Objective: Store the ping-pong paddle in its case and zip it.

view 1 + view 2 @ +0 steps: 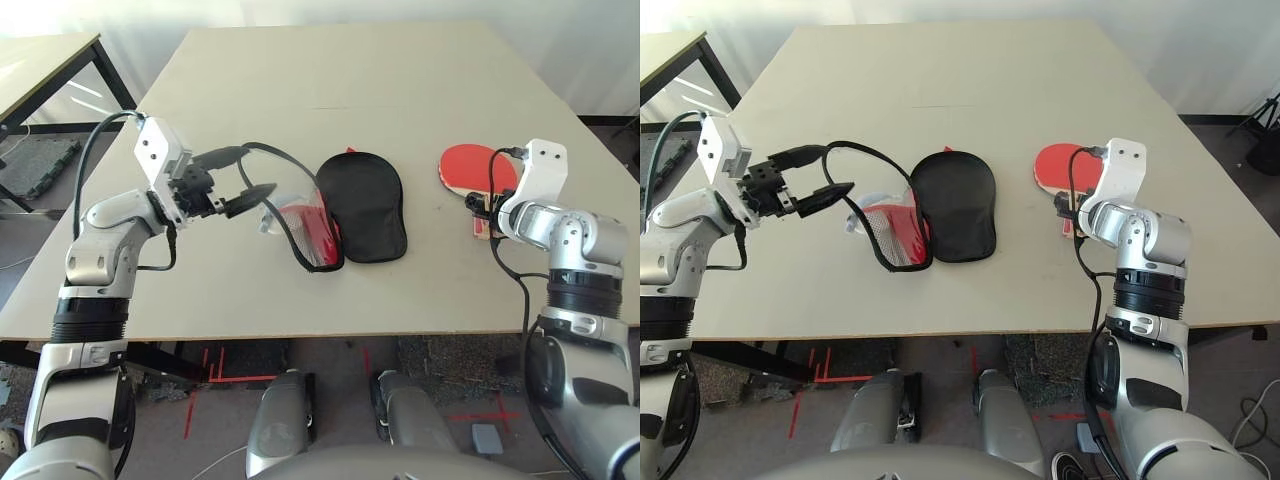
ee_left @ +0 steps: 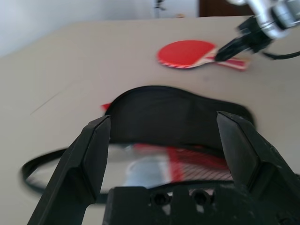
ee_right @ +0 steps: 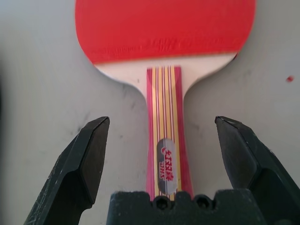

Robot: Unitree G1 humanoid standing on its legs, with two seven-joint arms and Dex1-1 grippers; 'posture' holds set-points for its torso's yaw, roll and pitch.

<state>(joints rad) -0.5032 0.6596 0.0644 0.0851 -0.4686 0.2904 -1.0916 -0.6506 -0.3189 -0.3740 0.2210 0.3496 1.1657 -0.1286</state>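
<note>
Right gripper (image 3: 161, 140) spread astride ping-pong paddle (image 3: 164, 56) handle; blade cropped.

The far half of the pale beige counter (image 1: 330, 70) lies bare, giving open room behind both things. The round red rubber-faced ping-pong paddle with striped wooden handle (image 3: 164, 136) lies flat toward the counter's right side, bare surface on either side of its handle; the right claw (image 3: 164, 140) straddles that handle with fingers spread wide, gaps on both sides. A clear strip of counter separates the paddle from the black paddle-shaped soft fabric case (image 1: 362, 205) at the middle. The case's unzipped black edge (image 1: 290, 235) loops up and out leftward, standing between the wide-spread left claw (image 1: 243, 178) and the case mouth.
</note>
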